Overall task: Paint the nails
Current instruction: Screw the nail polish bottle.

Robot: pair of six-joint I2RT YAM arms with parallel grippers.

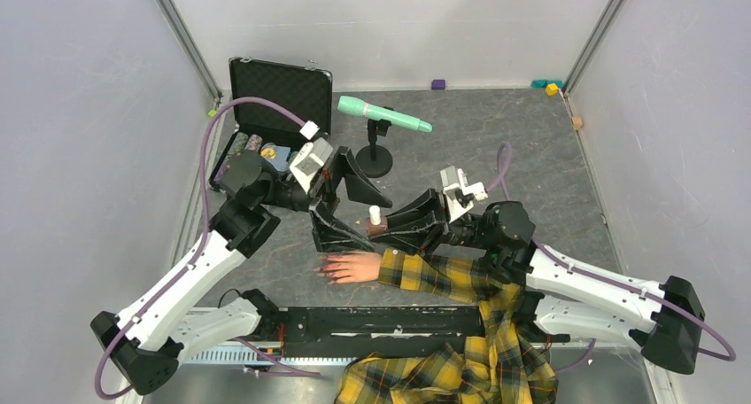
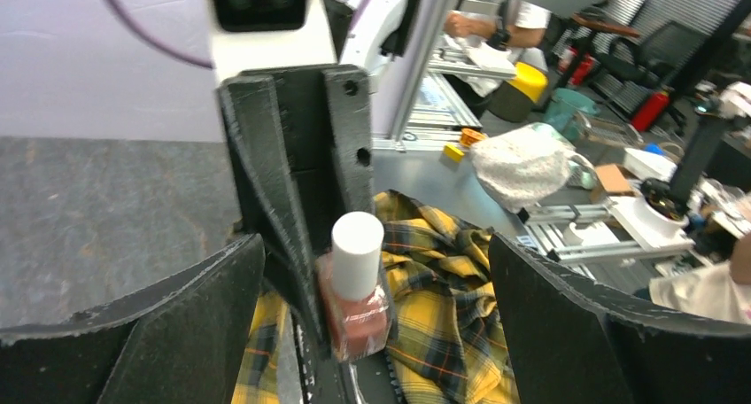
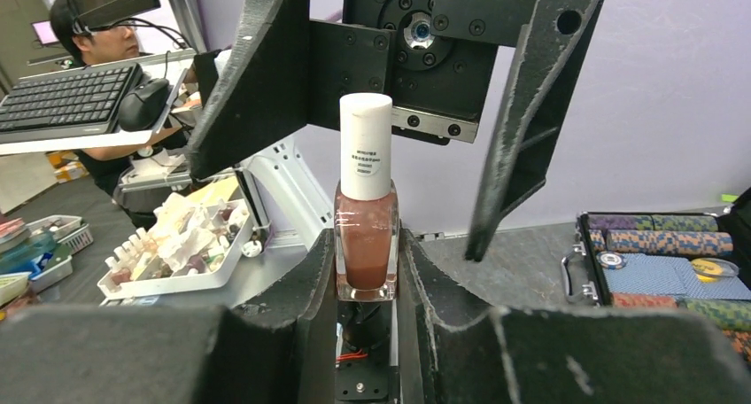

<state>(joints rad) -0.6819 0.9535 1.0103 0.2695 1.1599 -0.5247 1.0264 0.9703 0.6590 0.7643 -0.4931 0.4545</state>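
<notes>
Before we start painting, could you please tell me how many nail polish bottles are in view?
Several: some in the white tray in the background, and one clamped upright in the right gripper, with the left gripper open, facing it. Others could hide beneath the arms.

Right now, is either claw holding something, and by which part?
The right gripper clamps the small white-capped glass bottle of brownish-pink polish by its glass body; the cap is free. The left gripper stands open, holding nothing.

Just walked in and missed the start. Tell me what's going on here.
The right jaws are shut on the glass body of a polish bottle, holding it upright. The left jaws stand wide open either side of its white cap, not touching it; the cap is on. The mannequin hand lies on the table below, nails red.
</notes>
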